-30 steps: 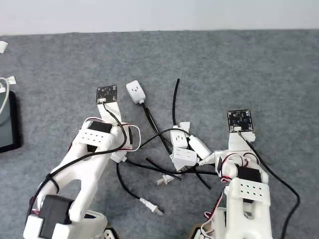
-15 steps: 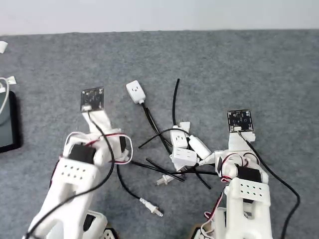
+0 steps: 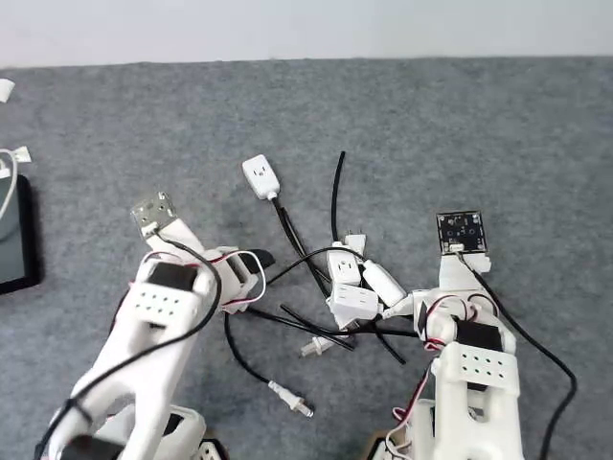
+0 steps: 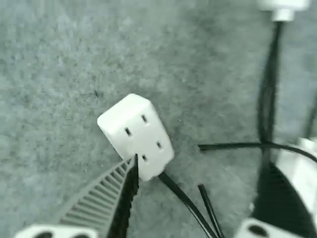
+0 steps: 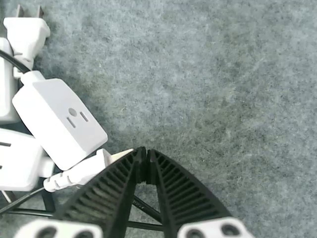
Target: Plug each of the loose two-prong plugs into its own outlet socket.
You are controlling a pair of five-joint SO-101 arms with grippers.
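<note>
Seemingly no plug is seated yet. Left pincer gapes wide and empty, a white socket block just ahead of its tip. Right pincer is pinched shut, a white plug touching its tip; another plug lies loose on the desk, behind both.

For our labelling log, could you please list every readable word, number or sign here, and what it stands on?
None can be read.
The white outlet socket shows only its slots, and the two-prong plug bears no visible print.
Marks on the camera board are too small to read.
</note>
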